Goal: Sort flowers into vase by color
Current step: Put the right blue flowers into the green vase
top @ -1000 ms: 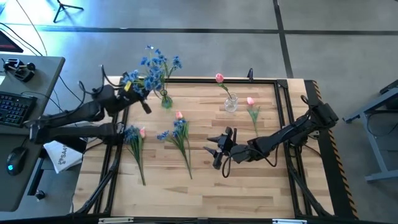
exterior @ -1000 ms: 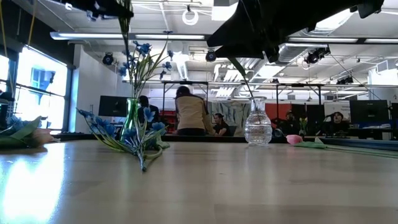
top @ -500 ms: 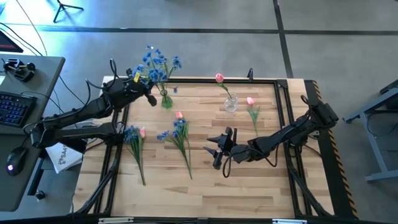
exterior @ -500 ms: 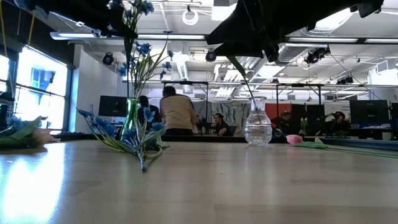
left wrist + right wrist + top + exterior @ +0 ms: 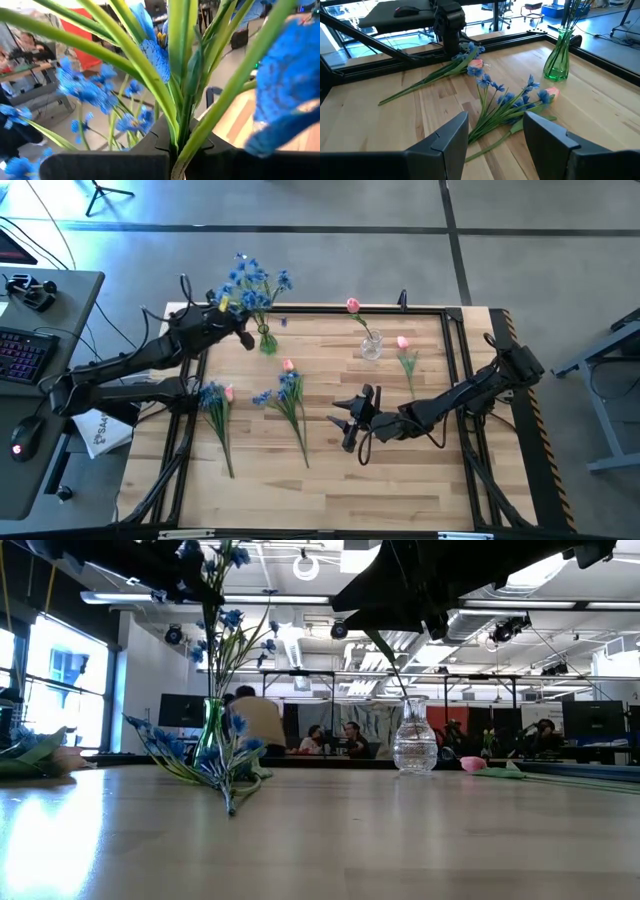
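Observation:
My left gripper is beside the green vase at the table's far left and is shut on a blue flower. That vase holds several blue stems. The clear vase holds one pink flower. My right gripper hovers open over the table's middle. In its wrist view a blue and pink bunch lies flat ahead of it. Another bunch lies at the left, and a single pink flower lies right of the clear vase. My left gripper pinches the blue flower's green stems between its two fingers, high on the stems. Several stems and leaves pass through the hold. They rise from the fingers, lifted clear of the table, blossoms spread above. Whether the lower end reaches into the vase, I cannot tell.
A dark rail frames the wooden table. A side desk with keyboard and mouse stands left of it. The near half of the table is bare wood. People sit and move in the room beyond the far edge.
My left gripper has moved toward the far edge and the green vase, carrying the blue flower; its blossoms now stand among those above the vase. Most of this happened in the first half second. The right arm has kept still.

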{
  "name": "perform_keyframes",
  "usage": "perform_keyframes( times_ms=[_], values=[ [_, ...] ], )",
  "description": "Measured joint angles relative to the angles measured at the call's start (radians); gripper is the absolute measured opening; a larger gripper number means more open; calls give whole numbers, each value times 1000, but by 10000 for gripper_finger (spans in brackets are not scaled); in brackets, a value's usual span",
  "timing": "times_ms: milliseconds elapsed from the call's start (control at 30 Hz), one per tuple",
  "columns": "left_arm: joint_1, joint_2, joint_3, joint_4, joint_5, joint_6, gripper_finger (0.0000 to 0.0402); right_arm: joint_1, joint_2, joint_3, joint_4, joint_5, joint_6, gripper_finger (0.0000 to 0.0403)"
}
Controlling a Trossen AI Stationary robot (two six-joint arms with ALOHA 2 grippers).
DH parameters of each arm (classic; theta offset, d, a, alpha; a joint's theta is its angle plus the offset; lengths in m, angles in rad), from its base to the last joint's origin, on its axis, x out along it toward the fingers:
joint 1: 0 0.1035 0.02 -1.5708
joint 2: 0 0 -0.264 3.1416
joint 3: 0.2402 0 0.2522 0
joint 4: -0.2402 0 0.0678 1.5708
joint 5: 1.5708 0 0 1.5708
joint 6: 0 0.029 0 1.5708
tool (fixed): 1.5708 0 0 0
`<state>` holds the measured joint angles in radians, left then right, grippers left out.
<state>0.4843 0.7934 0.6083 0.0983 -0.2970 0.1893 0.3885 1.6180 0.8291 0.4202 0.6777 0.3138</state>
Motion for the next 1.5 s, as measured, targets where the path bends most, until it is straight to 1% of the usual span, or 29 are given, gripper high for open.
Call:
perform_keyframes(
  times_ms=[200, 333, 400, 533, 600, 700, 767, 833, 900, 1033, 1267, 1400, 1500],
  values=[
    [0, 91, 0, 2, -6, -25, 19, 0, 0, 0, 2, 0, 0, 183],
    [1, 118, 2, -24, -42, -40, 50, 0, 0, 0, 2, 0, 0, 183],
    [11, 121, 22, -99, -46, -60, 76, 0, 0, 0, 2, 0, 0, 183],
    [44, 119, 100, -281, -48, -98, 128, 0, 0, 0, 3, 0, 0, 183],
    [60, 120, 144, -400, -48, -114, 147, 0, 0, 0, 3, 0, 0, 183],
    [74, 124, 207, -546, -46, -136, 165, 0, 0, 0, 3, 0, 0, 183],
    [81, 131, 233, -622, -22, -145, 171, 0, 0, 0, 3, 0, 0, 183],
    [90, 143, 249, -668, 17, -145, 173, 0, 0, 0, 3, 0, 0, 183],
    [94, 157, 262, -708, 34, -145, 174, -1, 0, 0, 3, 0, 0, 183],
    [94, 180, 308, -792, 16, -153, 174, -1, 0, 0, 3, 0, 0, 183],
    [99, 209, 489, -1039, 14, -161, 175, -2, 0, 0, 3, 0, 0, 183],
    [92, 201, 587, -1181, 13, -230, 175, -2, 0, 0, 3, 0, 0, 183],
    [65, 175, 630, -1276, 17, -288, 175, -2, 0, 0, 3, 0, 1, 183]
  ],
)
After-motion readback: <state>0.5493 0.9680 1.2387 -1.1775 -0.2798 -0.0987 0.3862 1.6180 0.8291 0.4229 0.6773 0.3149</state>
